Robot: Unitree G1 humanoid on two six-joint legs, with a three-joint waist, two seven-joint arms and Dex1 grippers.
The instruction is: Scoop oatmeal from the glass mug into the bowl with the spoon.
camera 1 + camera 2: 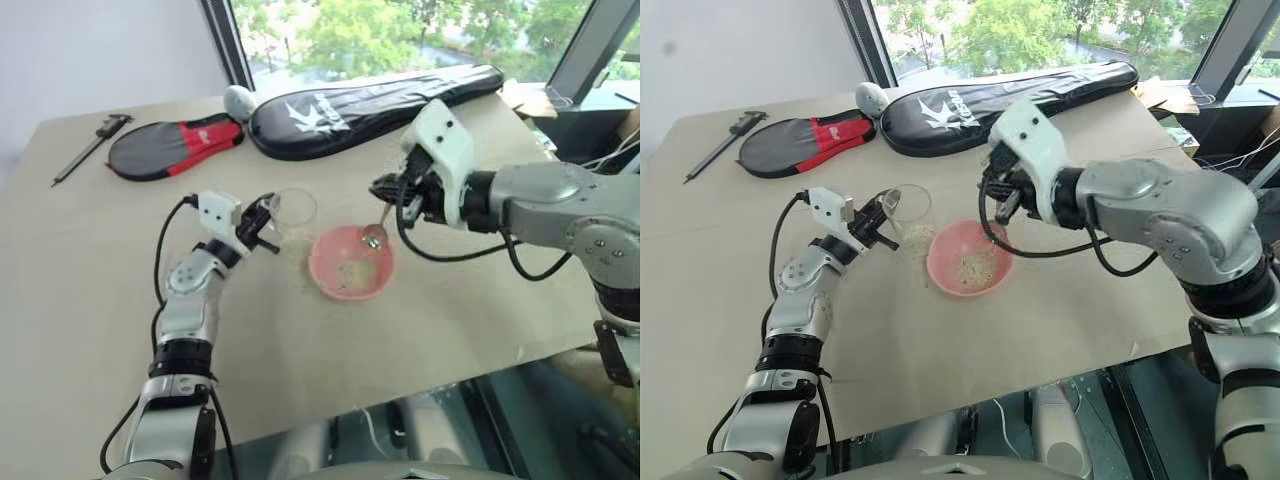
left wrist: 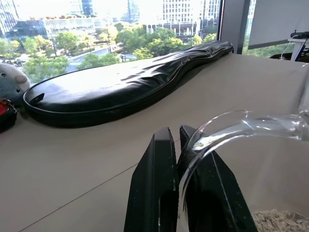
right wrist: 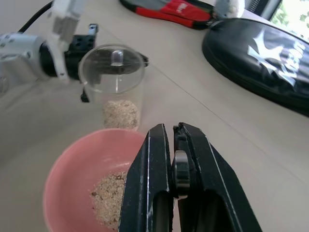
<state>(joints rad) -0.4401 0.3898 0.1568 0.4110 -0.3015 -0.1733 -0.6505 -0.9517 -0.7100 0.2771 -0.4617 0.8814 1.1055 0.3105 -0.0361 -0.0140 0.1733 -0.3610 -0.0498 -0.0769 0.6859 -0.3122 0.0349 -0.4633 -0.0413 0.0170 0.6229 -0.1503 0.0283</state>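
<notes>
A: Counter (image 1: 450, 330) layout: pink bowl (image 1: 350, 263) mid, oatmeal (image 3: 107, 200) inside; glass mug (image 3: 115, 87) just beside.

B: Left hand (image 1: 262, 226) clamped on mug handle. Right hand (image 1: 385, 188) pinching spoon (image 1: 376, 233) over bowl. Tip fully, stay inside rim.

Bright daylight enters through the windows beyond the pale beige table (image 1: 120, 300), washing out the sky. Shadows are soft. Near the black fingers (image 2: 159, 193), the clear glass mug's (image 2: 241, 130) rim blurs.
</notes>
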